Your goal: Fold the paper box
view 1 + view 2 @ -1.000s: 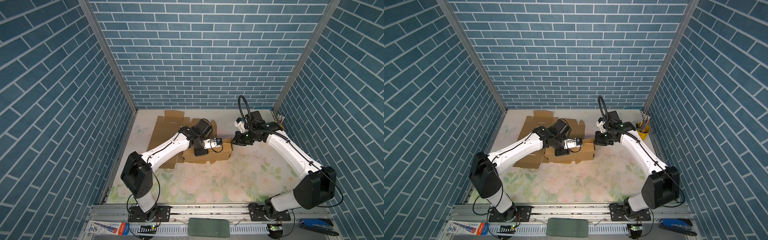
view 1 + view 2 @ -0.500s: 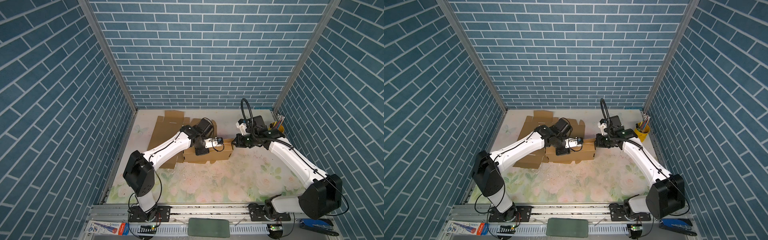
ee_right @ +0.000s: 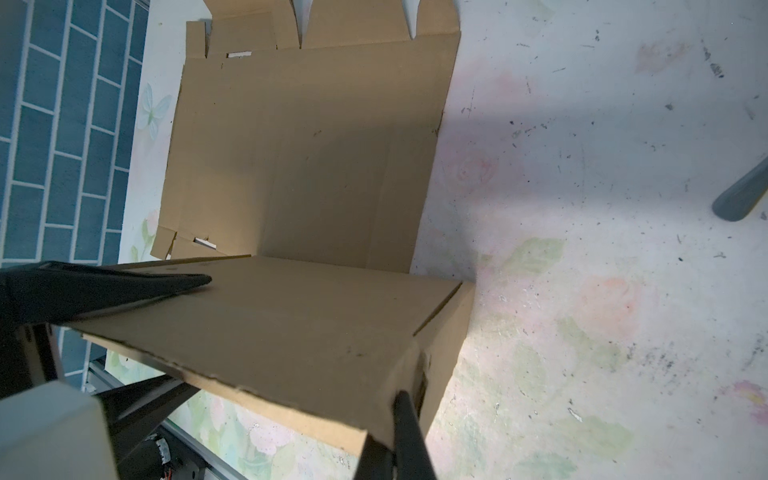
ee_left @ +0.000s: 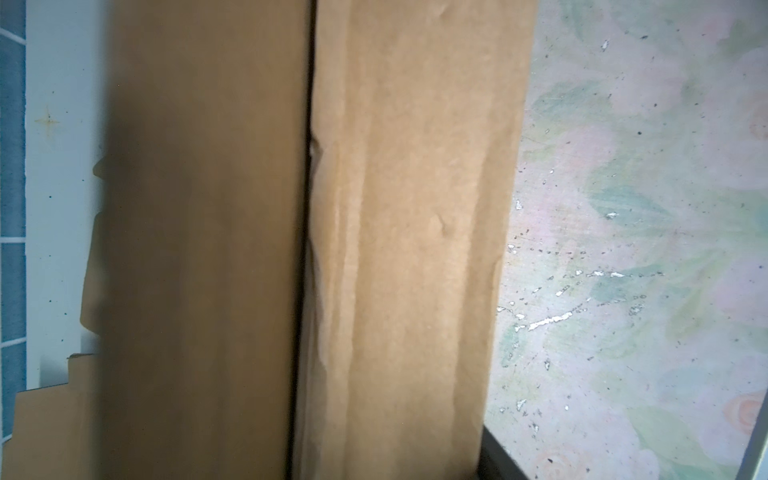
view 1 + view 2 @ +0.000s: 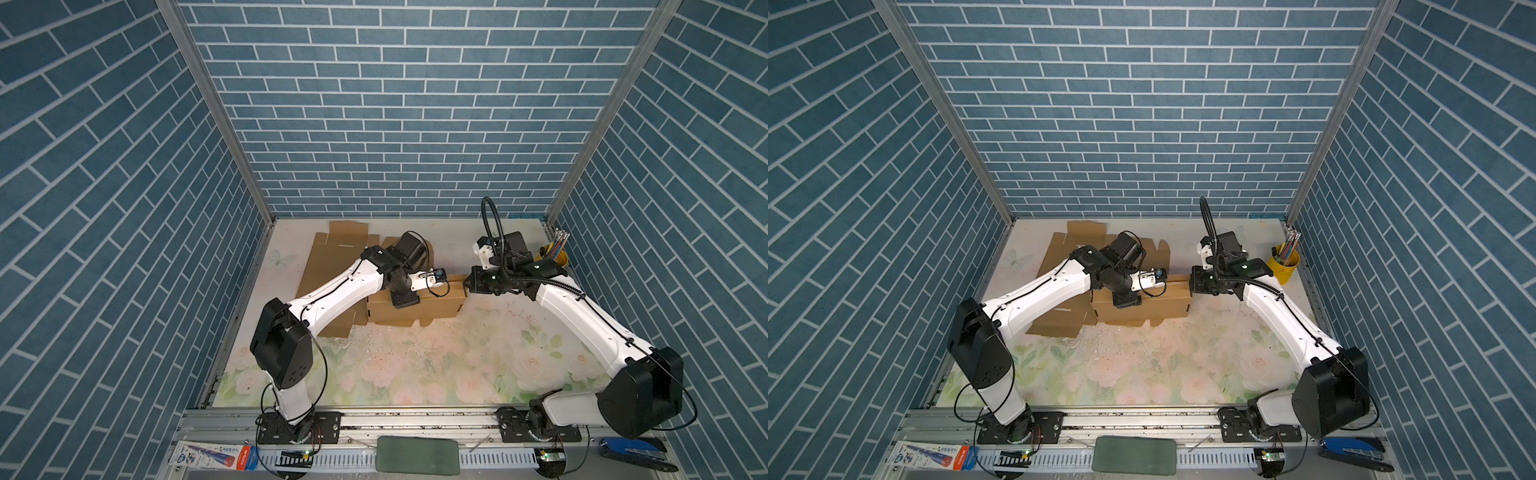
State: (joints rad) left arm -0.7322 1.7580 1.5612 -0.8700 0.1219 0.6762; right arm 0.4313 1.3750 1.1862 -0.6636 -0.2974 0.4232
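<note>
Blue brick-patterned walls close in a pale floral tabletop on three sides. Two white and black arms reach in from the front rail. The left arm lies across a flat sheet of cut cardboard at the back left and hides much of it. In both top views it also covers the left part of the paper box.

The paper box is brown and partly folded. It sits near the middle of the table, just right of the flat sheet, with its long side facing the front.

A yellow cup of pencils stands at the back right, clear of the box. A blue stapler lies on the front rail.

The left pincer points steeply down at the box's top edge. In the right wrist view one of its dark fingers lies flat on a box panel. Whether it grips the card cannot be told. The left wrist view shows creased card close up.

The right pincer is clenched. Its tips press the corner of the box's right end.

Compared with a second ago, the left pincer sits slightly further back, the right arm has dropped lower, and the box has stayed in place.
</note>
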